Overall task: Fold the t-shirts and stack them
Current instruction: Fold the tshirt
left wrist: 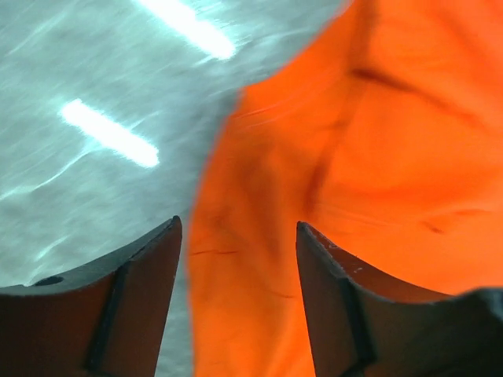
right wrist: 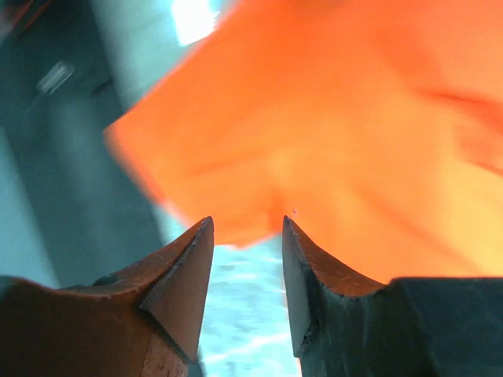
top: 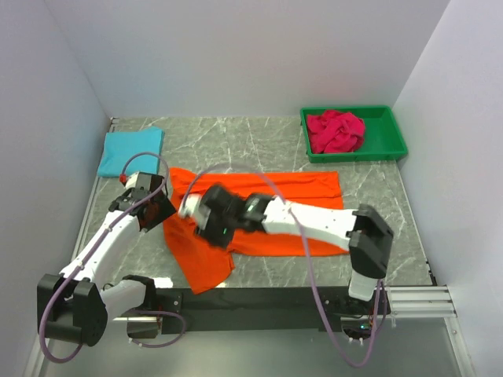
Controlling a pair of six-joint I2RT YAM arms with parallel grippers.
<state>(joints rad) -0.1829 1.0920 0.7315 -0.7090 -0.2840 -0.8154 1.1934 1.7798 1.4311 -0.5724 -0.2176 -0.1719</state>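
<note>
Our left gripper (top: 155, 206) hangs, jaws apart, over the left edge of the spread orange t-shirt (top: 314, 188); beyond it lies the folded turquoise t-shirt (top: 131, 151). Just right, our right gripper (top: 206, 218), fingers parted and empty, hovers over the same shirt. Far right behind it, the green bin (top: 354, 157) holds the crumpled crimson-pink t-shirt (top: 335, 131).

Two white arms, black at the joints.
Left arm (top: 102, 250) and right arm (top: 314, 222) have white shells, boxy black joints and looping lilac cables (top: 236, 167); left gripper (left wrist: 237, 222) and right gripper (right wrist: 247, 219) each show two dark, wedge-shaped fingers (left wrist: 134, 306).
</note>
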